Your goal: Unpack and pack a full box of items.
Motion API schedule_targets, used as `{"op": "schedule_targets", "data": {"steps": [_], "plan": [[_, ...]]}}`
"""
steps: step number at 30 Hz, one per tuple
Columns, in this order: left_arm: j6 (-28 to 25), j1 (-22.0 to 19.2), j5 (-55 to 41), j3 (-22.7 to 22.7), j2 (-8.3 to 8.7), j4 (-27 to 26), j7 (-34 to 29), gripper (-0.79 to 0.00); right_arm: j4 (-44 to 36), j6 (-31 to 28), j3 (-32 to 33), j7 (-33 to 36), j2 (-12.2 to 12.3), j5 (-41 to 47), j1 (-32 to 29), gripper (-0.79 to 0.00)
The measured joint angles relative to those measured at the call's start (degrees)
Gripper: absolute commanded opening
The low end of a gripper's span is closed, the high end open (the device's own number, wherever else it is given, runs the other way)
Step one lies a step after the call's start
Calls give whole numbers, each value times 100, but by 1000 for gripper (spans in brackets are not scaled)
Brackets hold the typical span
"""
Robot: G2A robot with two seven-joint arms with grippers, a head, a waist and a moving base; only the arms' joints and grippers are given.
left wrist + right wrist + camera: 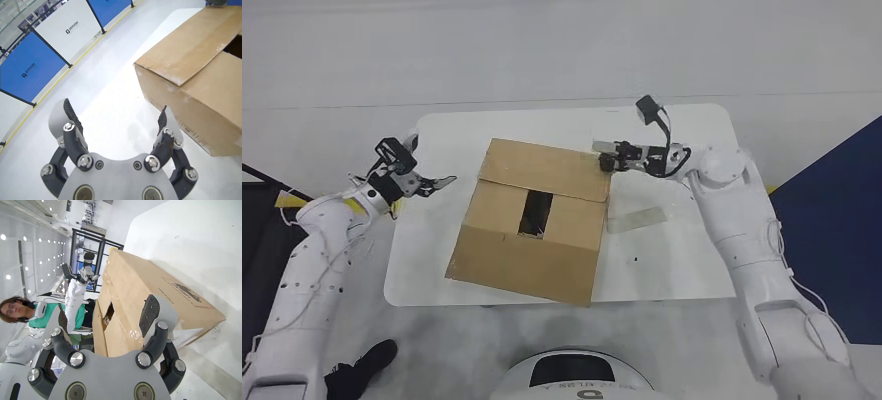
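Observation:
A brown cardboard box (532,220) stands in the middle of the white table (682,270), its top flaps nearly closed with a dark gap (537,212) between them. My left gripper (442,184) hovers open over the table just left of the box (189,75), nothing between its fingers (72,113). My right gripper (604,160) is open at the box's far right corner, level with the top edge. In the right wrist view the box (132,291) lies between the spread fingers (149,313), and the gap (108,313) shows some contents inside.
A clear plastic piece (639,217) lies on the table right of the box. Bare table (113,106) runs along the left side and the far edge. Blue and white barrier panels (30,70) stand on the floor beyond.

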Motion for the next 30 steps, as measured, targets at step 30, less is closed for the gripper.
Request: {"op": "schedule_targets", "data": {"steps": [30], "plan": [[741, 1672, 3081, -194, 565, -1339, 3900, 0, -906, 188, -43, -4, 72, -327, -271, 0]]}}
